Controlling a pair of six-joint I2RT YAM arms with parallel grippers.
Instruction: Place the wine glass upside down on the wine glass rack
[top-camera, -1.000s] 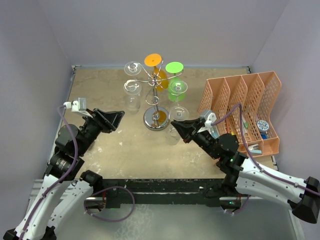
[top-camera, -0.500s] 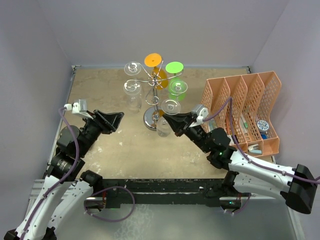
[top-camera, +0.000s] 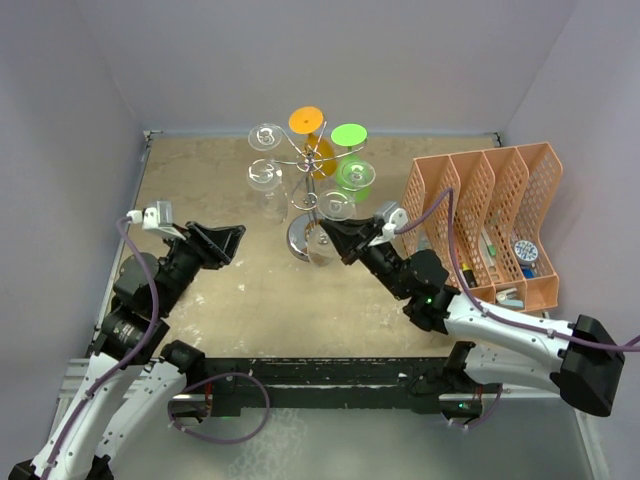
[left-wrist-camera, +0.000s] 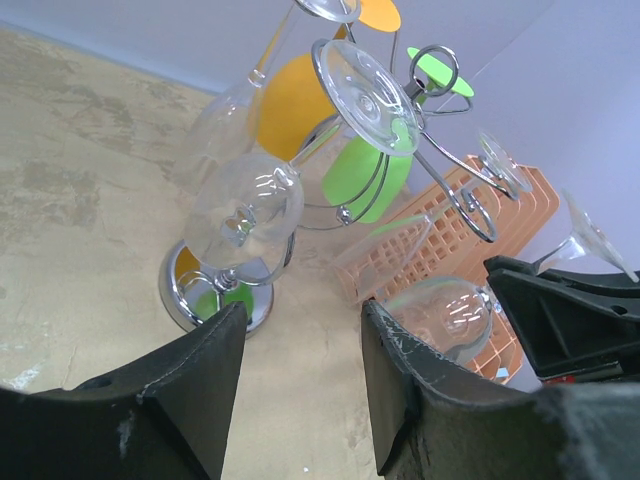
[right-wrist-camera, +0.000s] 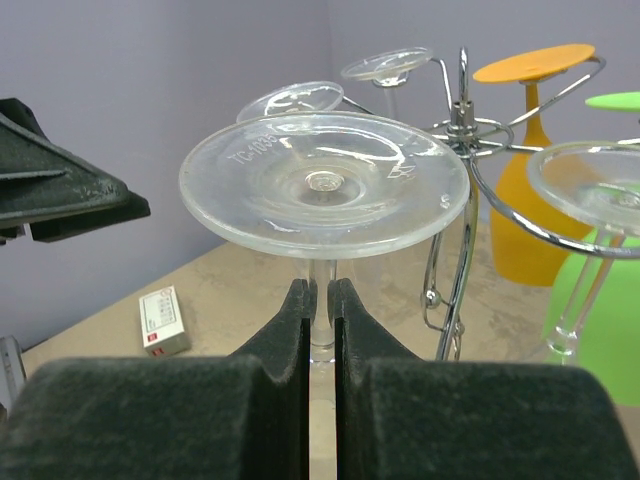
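Pinches, with the right hand (right-wrist-camera: 320, 300), the thin stem of a clear, transparent wine glass (right-wrist-camera: 325, 185) just under its round foot, black fingers nearly together. Holds it upside down, foot on top and bowl below. Stretches the right arm forward and to the left from the near edge, high over the sandy-beige worktop (top-camera: 200, 190), wrist roughly level. Places the glass just beside the shiny silver wire wine glass rack (top-camera: 305, 190) with its scrolled arms and round chrome base, at its near right side, not yet hung on an arm. Cannot tell whether bowl and base touch. Points the left hand (left-wrist-camera: 300, 330) at the rack from the left, well apart from it, fingers fairly wide with nothing between them, elbow bent. Already hanging inverted there: an orange plastic goblet (top-camera: 312, 150), a green plastic goblet (top-camera: 352, 175) and other clear glasses (top-camera: 265, 175).
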